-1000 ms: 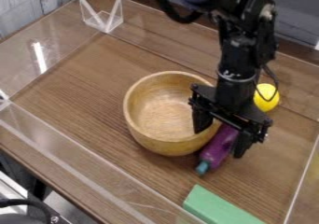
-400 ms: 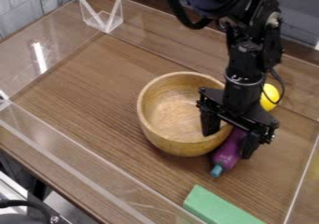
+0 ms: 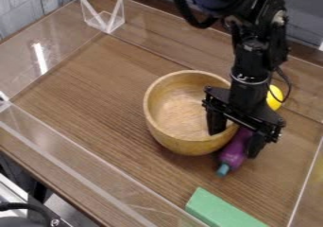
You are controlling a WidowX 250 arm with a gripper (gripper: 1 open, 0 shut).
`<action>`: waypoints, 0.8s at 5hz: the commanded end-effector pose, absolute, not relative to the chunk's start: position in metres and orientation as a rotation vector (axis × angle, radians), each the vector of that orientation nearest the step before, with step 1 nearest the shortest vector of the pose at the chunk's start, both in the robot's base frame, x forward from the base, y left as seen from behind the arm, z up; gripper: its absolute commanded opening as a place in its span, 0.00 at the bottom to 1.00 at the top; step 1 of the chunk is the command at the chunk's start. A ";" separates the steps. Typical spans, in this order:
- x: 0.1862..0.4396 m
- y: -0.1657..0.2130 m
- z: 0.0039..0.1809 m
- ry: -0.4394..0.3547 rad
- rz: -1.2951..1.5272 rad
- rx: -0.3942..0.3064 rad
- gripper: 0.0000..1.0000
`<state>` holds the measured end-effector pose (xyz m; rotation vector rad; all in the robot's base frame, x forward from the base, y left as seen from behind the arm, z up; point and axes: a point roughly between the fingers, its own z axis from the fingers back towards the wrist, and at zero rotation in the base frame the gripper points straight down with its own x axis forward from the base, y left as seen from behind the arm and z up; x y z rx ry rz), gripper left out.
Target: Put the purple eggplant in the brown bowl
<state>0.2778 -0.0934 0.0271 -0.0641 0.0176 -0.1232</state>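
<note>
Brown bowl (image 3: 177,103) is sitting near the counter's (image 3: 94,89) middle, nothing visible inside (far inner side partly hidden by the arm). Purple eggplant (image 3: 235,151) is lying outside, just beside the bowl, stem toward the front edge. Gripper (image 3: 240,123) is hovering over it; opening and hold unclear.

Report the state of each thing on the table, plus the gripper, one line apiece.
Gripper: lowered over the eggplant; whether it grips is unclear.
Eggplant: lying on the table beside the bowl, partly hidden.
Bowl: upright, eggplant outside it.
Lemon: behind the gripper, partly hidden.
Green block: lying flat, cut off by the frame.
</note>
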 end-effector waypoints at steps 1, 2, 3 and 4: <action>0.279 -0.095 0.022 0.011 -0.145 -0.071 1.00; 0.279 -0.095 0.019 0.015 -0.144 -0.074 1.00; 0.278 -0.095 0.016 0.019 -0.143 -0.076 1.00; 0.276 -0.094 0.012 0.030 -0.141 -0.076 1.00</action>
